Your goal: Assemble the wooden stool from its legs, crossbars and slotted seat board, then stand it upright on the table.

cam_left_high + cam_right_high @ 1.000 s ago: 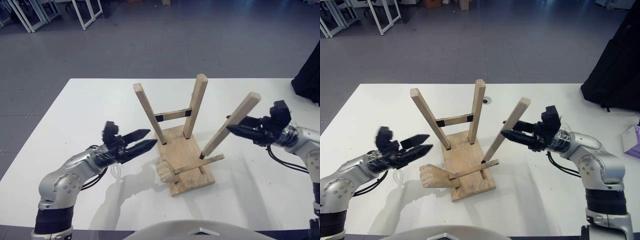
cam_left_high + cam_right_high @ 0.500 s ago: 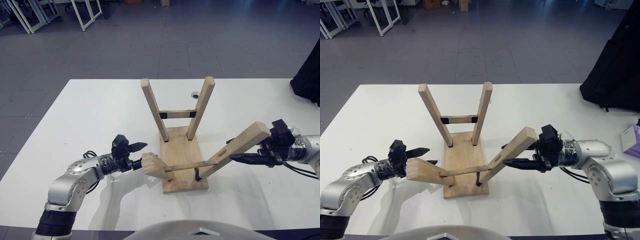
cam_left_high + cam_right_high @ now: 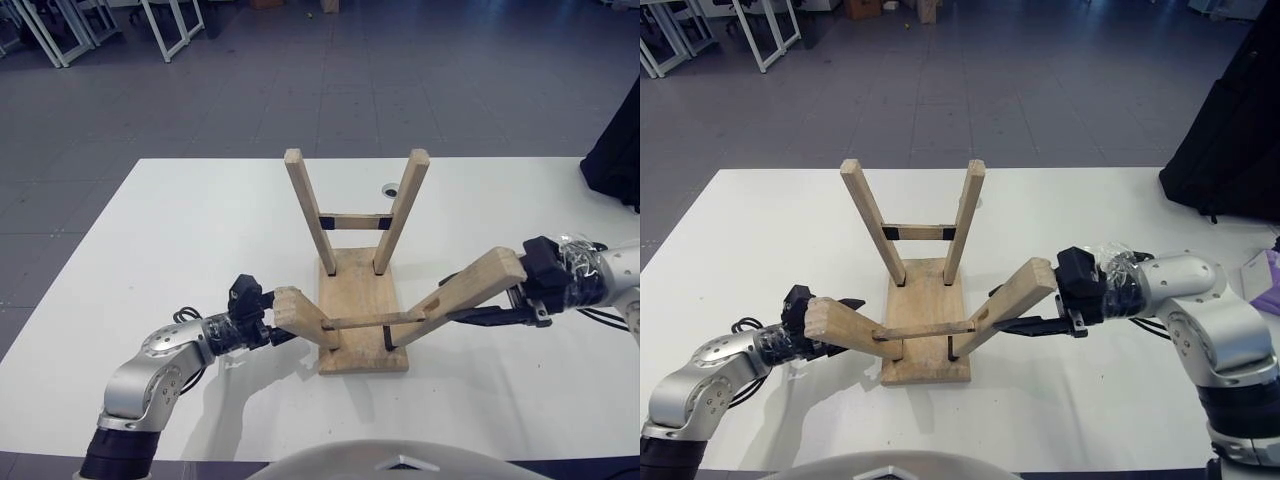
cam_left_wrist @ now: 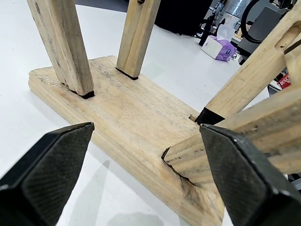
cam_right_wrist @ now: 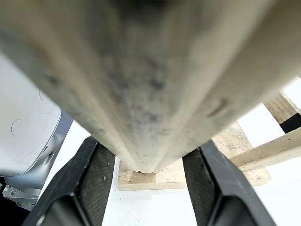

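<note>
Left eye view, left gripper (image 3: 268,330) agape at near-left leg (image 3: 300,318), right gripper (image 3: 465,308) clamping near-right leg (image 3: 470,285)

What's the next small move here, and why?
Probably close the left gripper on the left near leg: its fingers stand open beside it, while the right gripper clamps the right near leg. Both legs splay outward over the seat board and need pressing together.

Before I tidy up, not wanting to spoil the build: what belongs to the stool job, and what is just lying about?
Job: seat board; far legs; near left leg; near right leg; crossbar; left gripper; right gripper.
Lying about: purple box; black bag.
</note>
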### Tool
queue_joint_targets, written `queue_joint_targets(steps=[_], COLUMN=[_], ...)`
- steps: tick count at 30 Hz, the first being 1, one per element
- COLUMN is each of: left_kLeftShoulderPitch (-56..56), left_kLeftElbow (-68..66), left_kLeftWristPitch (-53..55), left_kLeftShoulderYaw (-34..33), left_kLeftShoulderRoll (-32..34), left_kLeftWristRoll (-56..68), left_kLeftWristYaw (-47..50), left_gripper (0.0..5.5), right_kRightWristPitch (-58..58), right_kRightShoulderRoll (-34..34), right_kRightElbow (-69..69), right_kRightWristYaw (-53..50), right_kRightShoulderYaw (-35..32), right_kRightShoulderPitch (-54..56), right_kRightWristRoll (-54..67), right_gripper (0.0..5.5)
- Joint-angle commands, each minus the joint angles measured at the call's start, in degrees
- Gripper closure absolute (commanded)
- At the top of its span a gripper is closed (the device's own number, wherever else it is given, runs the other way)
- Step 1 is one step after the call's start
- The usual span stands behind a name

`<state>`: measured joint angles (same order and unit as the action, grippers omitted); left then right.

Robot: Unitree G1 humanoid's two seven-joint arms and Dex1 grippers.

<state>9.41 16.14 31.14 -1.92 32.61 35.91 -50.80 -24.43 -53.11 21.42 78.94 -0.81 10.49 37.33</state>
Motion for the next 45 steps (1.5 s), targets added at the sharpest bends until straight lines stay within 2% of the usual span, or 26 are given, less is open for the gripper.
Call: queue_joint_targets(steps=[1, 9, 21, 34, 35, 41, 45], left_kLeftShoulderPitch=[0.30, 1.04, 3.01, 1.81, 1.80, 2.90, 3.95], left_kLeftElbow=[0.98, 1.54, 2.36, 1.16, 1.11, 1.72, 2.69], left_kLeftWristPitch=[-0.04, -0.86, -2.29, -2.99, -3.04, -3.28, -2.92], left_kLeftShoulderYaw=[1.16, 3.07, 2.84, 4.67, 4.75, 5.35, 4.63], left_kLeftShoulderRoll=[-0.57, -2.02, -2.74, -3.46, -3.59, -2.87, -1.96], left_kLeftWristRoll=[-0.72, -1.98, -1.77, -3.58, -3.67, -4.07, -3.69], left_kLeftWristYaw=[0.52, 1.56, 2.44, 2.51, 2.51, 2.72, 2.69], left_gripper=[1.33, 1.33, 1.33, 1.33, 1.33, 1.33, 1.33], right_kRightWristPitch=[-0.87, 1.51, 6.15, 3.06, 2.46, -0.59, -0.92], right_kRightShoulderRoll=[-0.30, -0.58, 0.93, 1.17, 1.54, 1.49, -0.99], right_kRightElbow=[2.02, -0.24, 4.54, 3.68, 3.45, 3.74, 2.01], right_kRightWristYaw=[-2.82, -3.17, -8.38, -9.27, -10.04, -12.17, -11.03], right_kRightShoulderYaw=[2.64, 5.37, 5.98, 8.83, 8.89, 7.69, 6.74], right_kRightShoulderPitch=[1.76, 2.86, -7.71, -4.34, -3.84, -4.41, -9.18], right_kRightWristRoll=[-3.72, -7.57, -9.15, -8.92, -8.92, -8.65, -9.38], right_gripper=[3.45, 3.45, 3.47, 3.48, 3.11, 2.02, 1.99])
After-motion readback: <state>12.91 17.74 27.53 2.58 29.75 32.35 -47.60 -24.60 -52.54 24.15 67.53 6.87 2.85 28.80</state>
